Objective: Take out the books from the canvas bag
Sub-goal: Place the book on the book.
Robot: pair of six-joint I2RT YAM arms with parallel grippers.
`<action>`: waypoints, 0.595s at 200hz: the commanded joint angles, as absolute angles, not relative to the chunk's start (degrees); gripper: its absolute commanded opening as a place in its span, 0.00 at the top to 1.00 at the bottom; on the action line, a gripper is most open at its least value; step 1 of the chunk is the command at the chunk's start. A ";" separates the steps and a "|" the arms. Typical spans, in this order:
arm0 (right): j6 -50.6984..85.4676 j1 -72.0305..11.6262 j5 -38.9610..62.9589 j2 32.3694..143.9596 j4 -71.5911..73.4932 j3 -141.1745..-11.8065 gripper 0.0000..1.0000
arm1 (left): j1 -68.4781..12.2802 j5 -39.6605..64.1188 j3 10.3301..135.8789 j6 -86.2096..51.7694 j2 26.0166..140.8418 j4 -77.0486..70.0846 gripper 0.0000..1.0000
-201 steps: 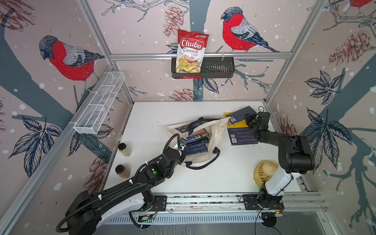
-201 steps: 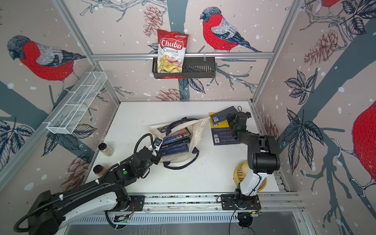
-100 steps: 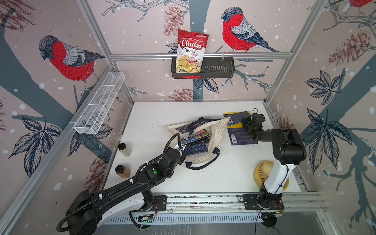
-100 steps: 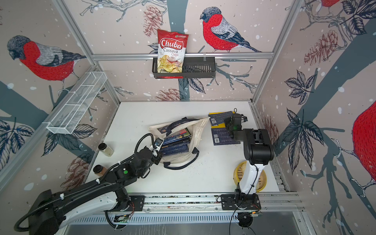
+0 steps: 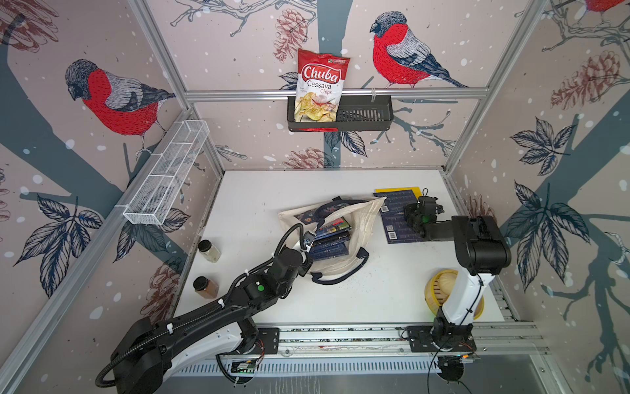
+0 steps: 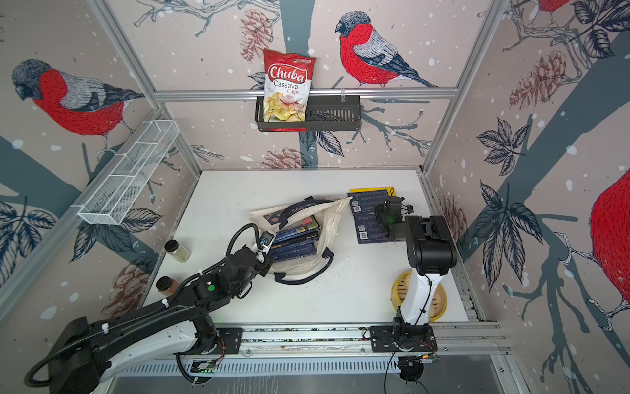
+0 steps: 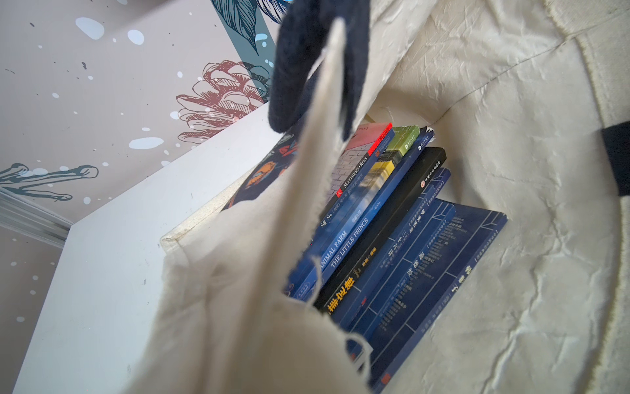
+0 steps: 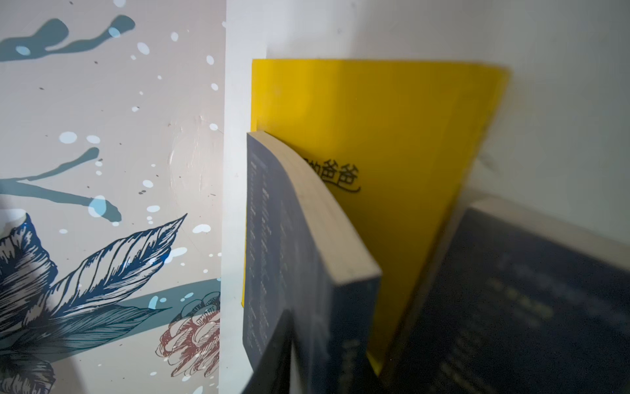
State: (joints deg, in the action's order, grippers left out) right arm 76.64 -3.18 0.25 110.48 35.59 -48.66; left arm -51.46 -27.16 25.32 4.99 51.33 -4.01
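Note:
The cream canvas bag lies on its side mid-table, mouth held up. My left gripper is shut on its near rim; cloth hides the fingers in the left wrist view. Several books are stacked inside. At the back right, a navy book rests over a yellow book and a second navy book. My right gripper is part open at the upper navy book's edge, one finger against its cover.
A chips bag stands in a black basket on the back wall. A white wire shelf hangs on the left wall. Two spice jars stand at the table's left edge. A yellow bamboo steamer sits behind the right arm's base.
The right gripper has carried its navy book down onto the yellow and navy books at the back right, and the right arm has folded more upright. Left arm and bag have not moved.

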 commanded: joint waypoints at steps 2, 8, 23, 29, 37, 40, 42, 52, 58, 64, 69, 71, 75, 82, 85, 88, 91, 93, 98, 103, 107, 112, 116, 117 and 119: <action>78.53 -3.00 -3.07 109.91 37.58 -47.70 0.79 | -51.44 -25.75 26.10 5.55 51.37 -7.47 1.00; 79.01 -2.91 -2.99 109.93 38.49 -47.34 0.79 | -51.45 -25.80 26.15 5.55 51.49 -7.36 1.00; 79.45 -2.98 -2.96 110.26 38.16 -47.63 0.78 | -51.45 -25.67 26.09 5.54 51.42 -7.21 1.00; 79.71 -2.99 -2.97 110.34 38.27 -47.59 0.78 | -51.47 -25.67 26.07 5.54 51.42 -7.24 1.00; 80.08 -2.93 -2.56 110.75 38.59 -47.76 0.76 | -51.51 -25.67 26.10 5.58 51.42 -7.21 1.00; 80.20 -2.97 -2.22 110.96 38.74 -47.97 0.75 | -51.46 -25.73 26.10 5.59 51.42 -7.21 1.00; 80.34 -2.92 -2.03 111.15 38.80 -48.03 0.74 | -51.45 -25.68 26.10 5.55 51.42 -7.21 1.00; 80.90 -2.84 -1.14 111.79 38.61 -48.58 0.71 | -51.42 -25.51 26.06 5.54 51.50 -7.25 1.00; 81.16 -2.86 -0.70 112.07 38.53 -48.81 0.70 | -51.46 -25.55 26.10 5.54 51.59 -7.23 1.00; 81.41 -2.75 -0.34 112.24 38.79 -48.87 0.70 | -51.50 -25.48 26.10 5.54 51.66 -7.15 1.00; 81.50 -2.73 -0.21 112.32 38.93 -48.88 0.69 | -51.47 -25.45 26.08 5.55 51.68 -7.12 1.00; 81.55 -2.79 -0.25 112.35 38.89 -48.94 0.69 | -51.45 -25.41 26.10 5.56 51.68 -7.16 1.00; 81.61 -2.83 -0.26 112.40 38.70 -49.00 0.69 | -51.45 -25.42 26.11 5.62 51.64 -7.17 1.00; 81.71 -2.79 -0.47 112.17 38.39 -49.06 0.67 | -51.43 -25.32 26.10 5.62 51.68 -7.14 1.00; 81.74 -2.77 -0.52 112.13 38.25 -49.05 0.66 | -51.48 -25.31 26.10 5.62 51.68 -7.13 1.00; 81.66 -2.74 -0.58 112.08 38.09 -49.08 0.65 | -51.45 -25.32 26.08 5.62 51.68 -7.19 1.00; 81.75 -2.73 -0.67 112.02 38.01 -49.00 0.63 | -51.47 -25.29 26.06 5.62 51.72 -7.16 1.00; 81.74 -2.73 -0.83 112.05 37.96 -49.03 0.62 | -51.41 -25.26 26.09 5.62 51.71 -7.13 1.00; 81.96 -2.77 -1.18 111.83 37.87 -48.89 0.58 | -51.45 -25.25 26.08 5.65 51.77 -7.17 1.00; 82.12 -2.66 -1.42 111.74 37.90 -48.68 0.56 | -51.43 -25.21 26.06 5.63 51.77 -7.13 1.00; 82.10 -2.64 -1.44 111.63 37.96 -48.61 0.54 | -51.50 -25.08 26.06 5.63 51.84 -7.14 1.00; 81.91 -2.64 -1.30 111.62 37.86 -48.79 0.53 | -51.50 -25.05 26.12 5.63 51.86 -7.16 1.00; 81.84 -2.59 -1.03 111.65 37.54 -48.93 0.52 | -51.42 -25.05 26.19 5.64 51.86 -7.14 1.00; 81.83 -2.61 -0.95 111.68 37.45 -48.99 0.52 | -51.42 -25.00 26.19 5.67 51.90 -7.18 1.00; 81.83 -2.57 -0.74 111.68 37.27 -49.03 0.51 | -51.44 -24.97 26.19 5.70 51.95 -7.16 1.00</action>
State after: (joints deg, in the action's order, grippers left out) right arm 81.14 -2.79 -0.86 111.85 39.05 -48.82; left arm -51.46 -26.76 25.52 5.04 51.77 -3.97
